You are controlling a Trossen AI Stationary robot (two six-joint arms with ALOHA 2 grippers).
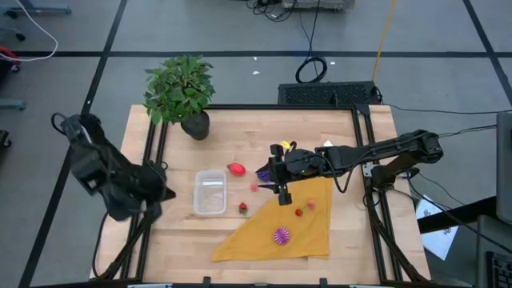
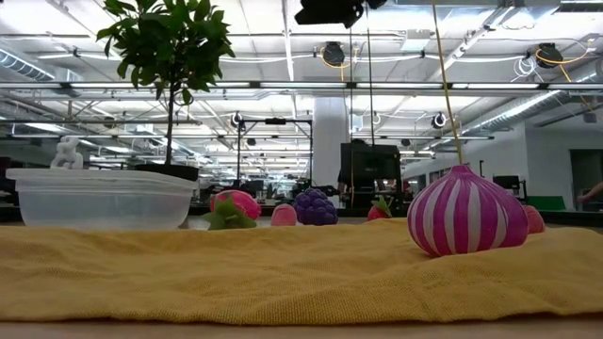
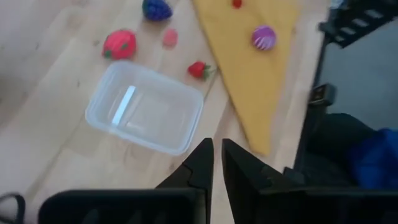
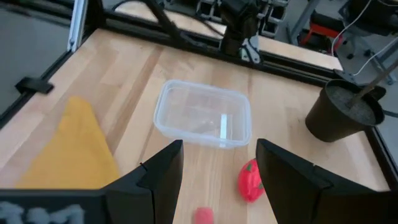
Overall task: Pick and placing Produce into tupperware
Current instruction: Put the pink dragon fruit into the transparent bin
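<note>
No brand, label or readable writing shows on anything here. In the overhead frame my right gripper hangs at centre above the upper edge of the mustard-yellow cloth, fingers partly apart and holding nothing; my left gripper moves at the left, beside the table's edge, fingers pressed shut and empty. The clear tupperware sits left of centre on bare wood, with nothing in it. Just right of it lie a red strawberry-like piece, a purple berry, a small pink piece and a small red strawberry. On the cloth are two small red and pink pieces and, toward the bottom centre, the magenta striped bulb. The potted plant stands at upper left.

The table-level frame alone shows the bulb's white stripes, large at right, and the room's ceiling lights behind; my right gripper's fingers appear at its top edge. My left wrist frame shows my closed fingertips at bottom centre below the tupperware. My right wrist frame shows the gap between my fingers, the tupperware at centre, and the plant's black pot at right.
</note>
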